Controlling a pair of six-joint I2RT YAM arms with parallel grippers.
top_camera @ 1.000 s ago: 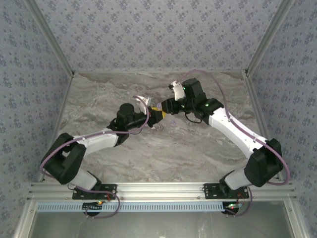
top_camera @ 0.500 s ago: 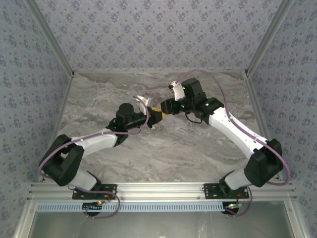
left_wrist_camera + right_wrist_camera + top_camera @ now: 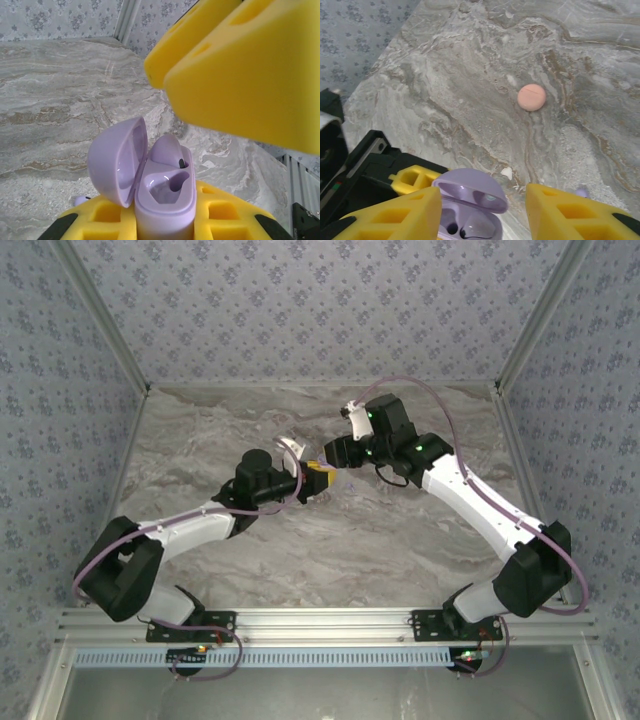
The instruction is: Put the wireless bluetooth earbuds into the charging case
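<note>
Fingers of the left gripper (image 3: 165, 222) are clamped on the base of an open purple case (image 3: 162, 202), which is held over the table (image 3: 50, 100). In the left wrist view the lid (image 3: 117, 160) is swung back to the left of the case. One purple earbud (image 3: 167, 150) is seated in the case's far socket, and the near socket beside it is unfilled. The right gripper (image 3: 482, 200) is poised just above the case, with its yellow fingers (image 3: 395, 217) spread apart on either side of the case and closed on nothing. In the right wrist view a loose earbud (image 3: 581, 191), also purple, is seen on the table just right of the case. A pale bit (image 3: 506, 173), too small to be made out, lies on the table just beyond the lid. A pink disc (image 3: 531, 97) lies flat on the table, well beyond the case. From above, both grippers are seen meeting at the case near the table's middle.
</note>
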